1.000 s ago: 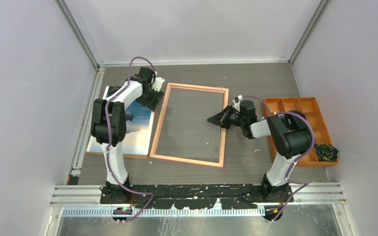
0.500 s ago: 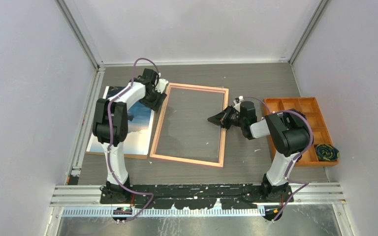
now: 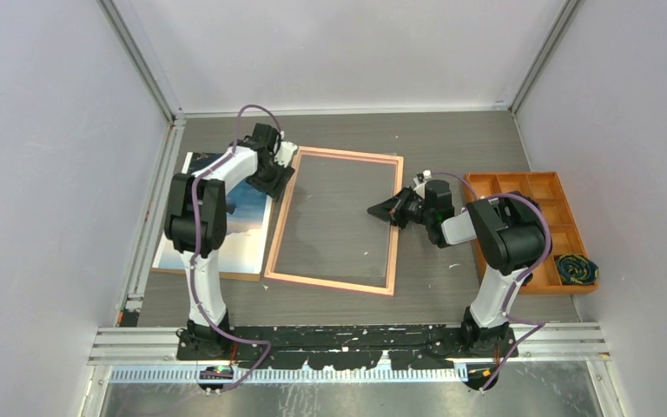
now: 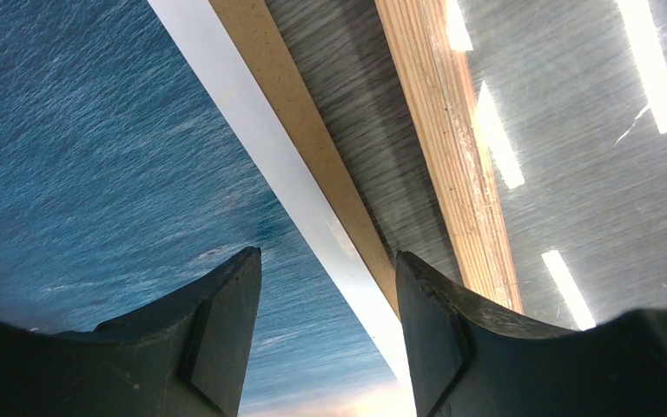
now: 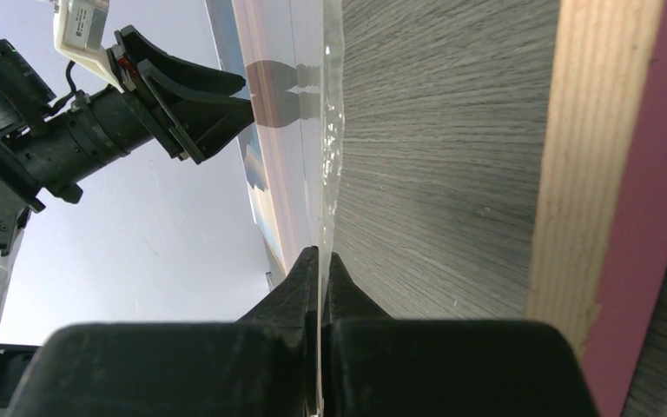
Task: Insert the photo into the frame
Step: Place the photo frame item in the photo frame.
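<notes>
- The frame [image 3: 330, 285] is laid flat on the table [image 3: 452, 139] between the two arms, tan back up. Nothing is seen inside it but its clear pane [image 5: 328, 130] and the right gripper's fingertips.
- The photo [image 3: 241, 248] is found picture side up on the brown backing board [image 4: 317, 148], just beside the frame's left rail. A narrow strip of table is left between them, and the photo is not yet in the frame.
- The right gripper [image 3: 372, 210] is held low just inside the frame's right rail, fingers pressed together. In the wrist view the pane's thin edge is seen running out from between the tips, so it is judged to be pinched there.
- Farthest out, the left gripper [image 4: 326, 256] is poised over the photo's edge on the frame side. The jaws are apart, the white border is straddled, and nothing is clamped.
- Risk: if the jaws are closed here, the board may be taken up with the print, or the paper creased, since only a thin flat edge is offered.
- Risk: the pane may be bent or lost from the right pinch, or the frame dragged by it, so that the photo's way in is blocked.
</notes>
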Controlling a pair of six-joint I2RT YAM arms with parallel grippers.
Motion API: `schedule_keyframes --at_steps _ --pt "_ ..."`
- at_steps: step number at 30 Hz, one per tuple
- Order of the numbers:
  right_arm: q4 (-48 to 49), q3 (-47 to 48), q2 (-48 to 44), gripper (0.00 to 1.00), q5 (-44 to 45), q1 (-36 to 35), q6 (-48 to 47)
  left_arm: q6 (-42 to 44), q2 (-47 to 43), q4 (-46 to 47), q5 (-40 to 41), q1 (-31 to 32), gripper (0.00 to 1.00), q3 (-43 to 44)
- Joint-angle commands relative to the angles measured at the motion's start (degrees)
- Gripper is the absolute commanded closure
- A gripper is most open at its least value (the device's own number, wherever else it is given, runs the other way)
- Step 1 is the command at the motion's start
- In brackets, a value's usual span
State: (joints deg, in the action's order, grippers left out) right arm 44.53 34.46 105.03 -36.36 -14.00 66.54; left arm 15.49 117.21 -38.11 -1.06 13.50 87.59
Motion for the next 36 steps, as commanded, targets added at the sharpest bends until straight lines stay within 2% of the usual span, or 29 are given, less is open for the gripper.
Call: schedule_keyframes --at_steps 1,30,36 --pt "0.8 0.6 -0.8 0.99 0.9 0.4 -0.7 0.7 0.4 1.5 0.6 0.2 0.40 0.7" --pt "-4.1 1.5 -1.6 0.99 -1.9 0.4 -3.3 0.5 0.7 2.1 3.0 1.6 0.39 0.7" --pt "3.0 0.5 -1.9 0.99 -2.3 0.4 -0.8 0.7 0.6 2.2 2.6 1.8 0.39 0.4"
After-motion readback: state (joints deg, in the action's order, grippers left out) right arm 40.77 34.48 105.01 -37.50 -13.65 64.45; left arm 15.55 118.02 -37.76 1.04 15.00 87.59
